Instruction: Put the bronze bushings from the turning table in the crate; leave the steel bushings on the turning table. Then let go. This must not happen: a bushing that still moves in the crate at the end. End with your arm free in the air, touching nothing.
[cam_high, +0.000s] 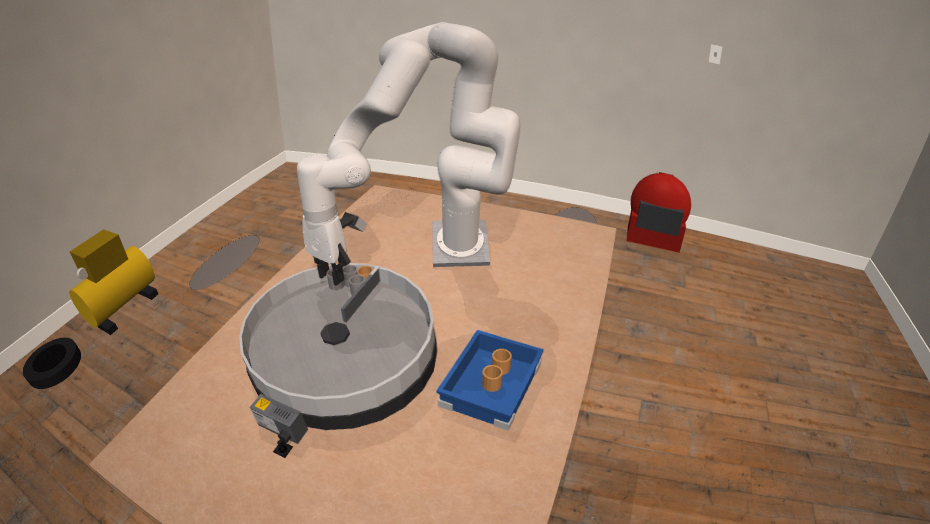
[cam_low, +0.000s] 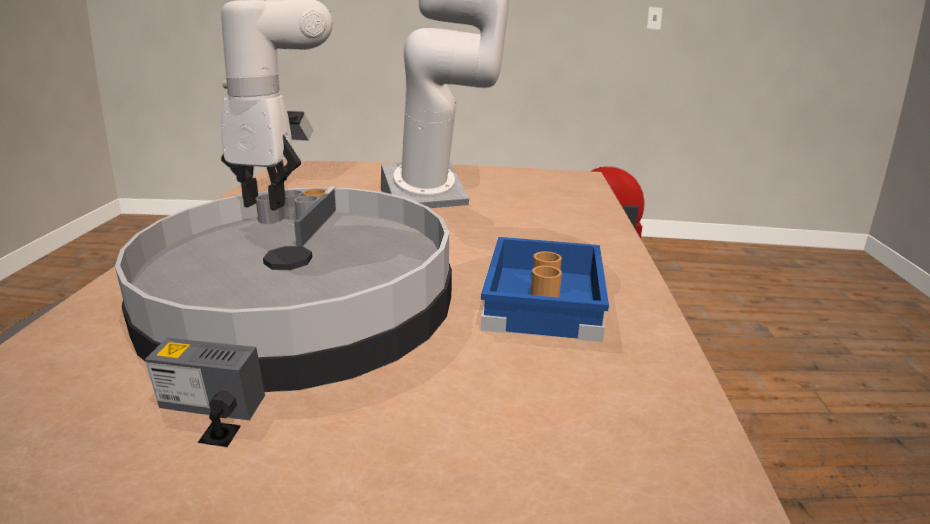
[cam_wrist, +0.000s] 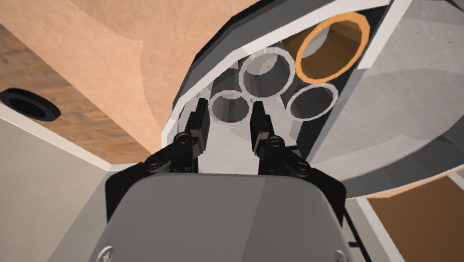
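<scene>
My gripper (cam_high: 329, 272) (cam_low: 262, 195) (cam_wrist: 230, 111) is part open and empty. Its fingertips are at the nearest steel bushing (cam_low: 266, 214) (cam_wrist: 230, 114), one to each side in the wrist view; whether they reach below its rim is unclear. Two more steel bushings (cam_high: 356, 283) (cam_wrist: 266, 86) stand close by on the turning table (cam_high: 338, 377) (cam_low: 214, 279) (cam_wrist: 420, 100). A bronze bushing (cam_high: 365, 270) (cam_low: 314, 192) (cam_wrist: 334, 57) stands behind them, by the table's wall. Two bronze bushings (cam_high: 492, 380) (cam_low: 546, 284) stand in the blue crate (cam_high: 473, 407) (cam_low: 543, 317).
A grey barrier (cam_high: 361, 294) (cam_low: 316, 217) runs inward from the wall, beside the bushing group. A dark hub (cam_high: 335, 333) (cam_low: 287, 257) marks the turning table's centre. A raised wall surrounds the table. A grey control box (cam_high: 278, 419) (cam_low: 205, 378) is at its front.
</scene>
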